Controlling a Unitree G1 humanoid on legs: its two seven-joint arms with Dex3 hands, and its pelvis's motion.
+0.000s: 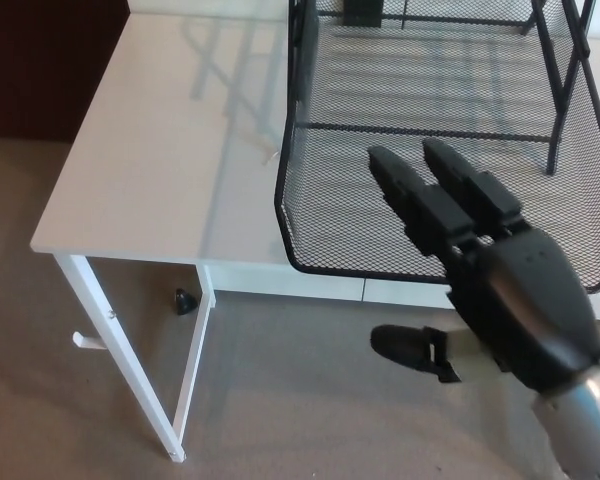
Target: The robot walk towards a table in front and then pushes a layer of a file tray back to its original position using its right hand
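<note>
File tray layer, black wire mesh, rounded front rim (310, 262): pulled out, overhanging near edge of white rectangular table (150, 170). Right black three-fingered hand (480, 270): empty, two fingers extended together, thumb spread below, poised over the rim; push direction lies away, toward the tray frame.

I have one view only, from the camera on my head, so no second view shares any part of the scene. It looks steeply down and forward at the near edge of the table (150, 180) and the floor (280, 390) below it. It sits close: the tray (380, 210) runs out of the picture at the top and the right, and my right hand (480, 270) fills the lower right corner, coming in from the right edge. The table's left front leg (120, 350) shows whole, down to the floor.
</note>
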